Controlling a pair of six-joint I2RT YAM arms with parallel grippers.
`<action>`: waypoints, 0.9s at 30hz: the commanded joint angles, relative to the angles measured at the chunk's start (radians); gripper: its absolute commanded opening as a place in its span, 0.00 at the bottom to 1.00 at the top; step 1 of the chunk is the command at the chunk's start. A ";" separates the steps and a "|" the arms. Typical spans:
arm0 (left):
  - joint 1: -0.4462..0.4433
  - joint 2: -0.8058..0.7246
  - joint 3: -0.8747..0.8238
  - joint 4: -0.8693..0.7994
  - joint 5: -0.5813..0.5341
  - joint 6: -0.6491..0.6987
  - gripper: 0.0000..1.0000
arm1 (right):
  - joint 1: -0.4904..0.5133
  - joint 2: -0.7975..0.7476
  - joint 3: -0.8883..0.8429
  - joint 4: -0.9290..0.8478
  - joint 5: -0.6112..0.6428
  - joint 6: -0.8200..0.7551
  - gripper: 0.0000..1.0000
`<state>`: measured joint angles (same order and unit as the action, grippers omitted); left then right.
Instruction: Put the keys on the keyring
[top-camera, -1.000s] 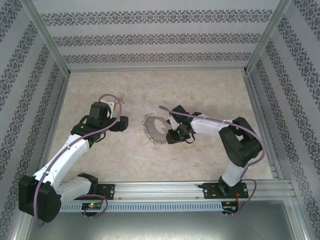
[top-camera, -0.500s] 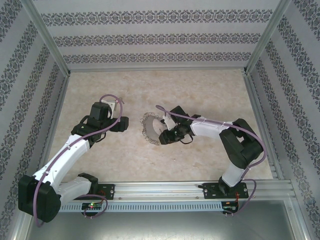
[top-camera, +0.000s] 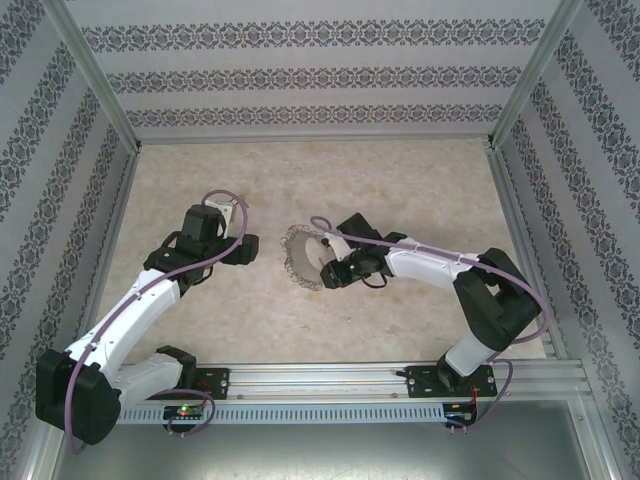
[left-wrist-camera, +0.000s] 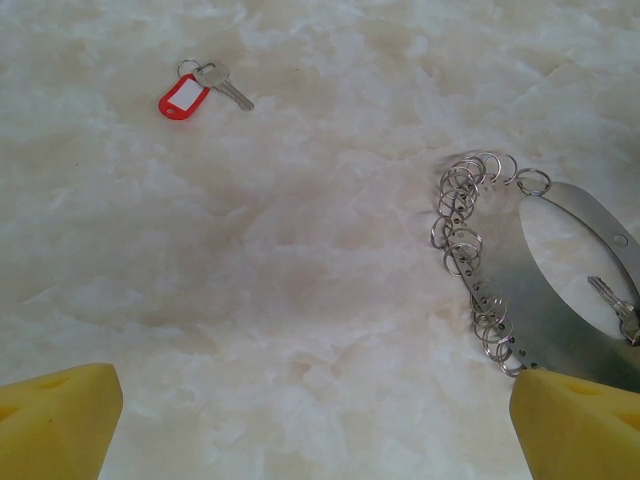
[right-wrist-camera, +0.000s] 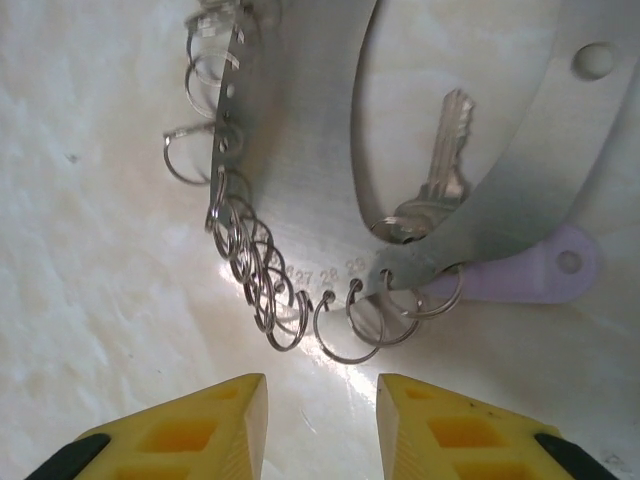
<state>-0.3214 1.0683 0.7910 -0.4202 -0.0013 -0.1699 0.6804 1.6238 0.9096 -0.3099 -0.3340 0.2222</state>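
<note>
Keyring (top-camera: 303, 256): a flat silvery crescent plate lying on the counter (left-wrist-camera: 300, 250) about mid-way between the two arms. Small split rings (right-wrist-camera: 258, 285) hang in a row through holes along its outer edge.

One silver key (right-wrist-camera: 445, 150) lies inside the crescent's opening, its head at the inner edge by the rings. A pale purple tag (right-wrist-camera: 535, 272) pokes out from under the plate beside it.

Loose key: a red tag (left-wrist-camera: 184, 98) and a plain silver key (left-wrist-camera: 228, 86) joined at one small ring. They lie flat on the counter, well apart from the keyring.

Left jaws: wide, empty. Yellow pads (left-wrist-camera: 60, 420) show at the bottom corners of the left wrist view, bare counter between them. The arm sits left of the keyring, not touching it.

Right jaws: narrow gap, nothing in it. Yellow pads (right-wrist-camera: 185, 430) hover just off the ringed edge of the plate, on the keyring's near right side. Cannot tell whether they touch the counter.
</note>
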 joint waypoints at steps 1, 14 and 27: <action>-0.014 -0.008 0.014 -0.028 -0.014 0.020 1.00 | 0.042 0.044 0.009 -0.038 0.090 -0.085 0.31; -0.022 -0.011 0.012 -0.028 -0.023 0.023 1.00 | 0.092 0.106 0.019 -0.010 0.201 -0.253 0.28; -0.030 -0.019 0.009 -0.034 -0.066 0.035 1.00 | 0.096 -0.070 -0.300 0.577 0.204 -0.577 0.35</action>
<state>-0.3351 1.0683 0.7910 -0.4229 -0.0338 -0.1570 0.7704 1.5955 0.6868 0.0086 -0.1719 -0.2371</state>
